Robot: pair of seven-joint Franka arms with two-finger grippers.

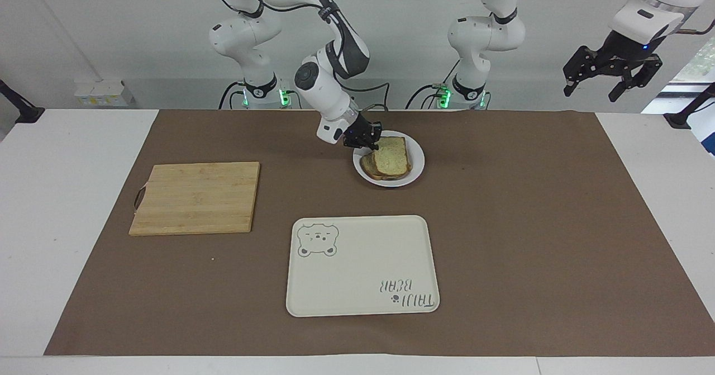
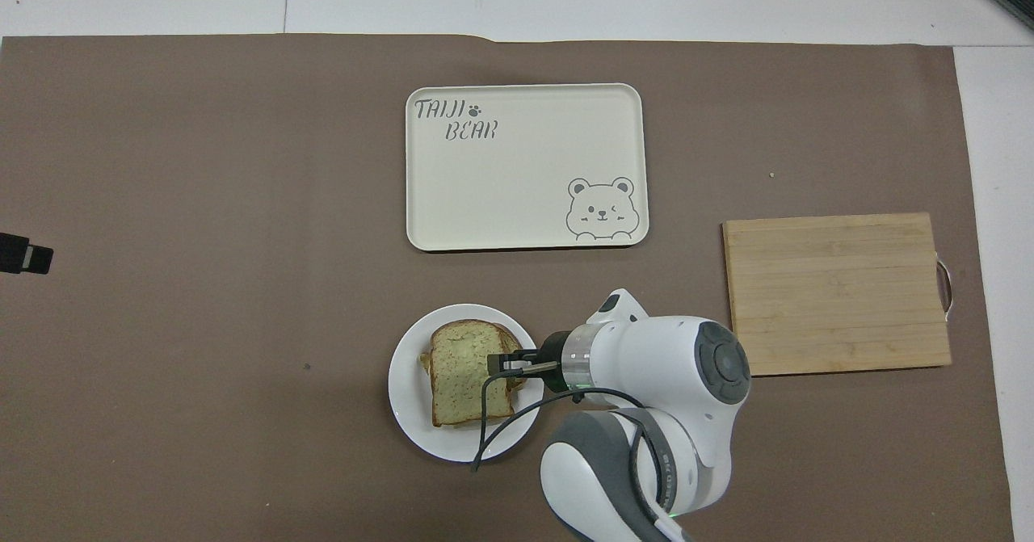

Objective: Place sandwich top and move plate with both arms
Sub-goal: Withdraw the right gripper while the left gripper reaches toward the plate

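Sandwich top (image 1: 392, 155) lies on the lower slice on the plate (image 1: 416, 160). Right end effector (image 1: 370, 138) sits at the slice's edge; can't tell its opening. Only the facing view fully shows the left end effector (image 1: 611, 81), raised off the left arm's end of the surface, spread wide, holding nothing. Brown mat (image 2: 202, 283), tray (image 2: 517, 227), cutting board (image 2: 836, 292) on the surface (image 1: 72, 196); white wall (image 1: 402, 34).

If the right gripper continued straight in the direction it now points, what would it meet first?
Most likely the sandwich top on the plate: the right gripper points at its edge, already at or nearly touching it; depth is unclear.
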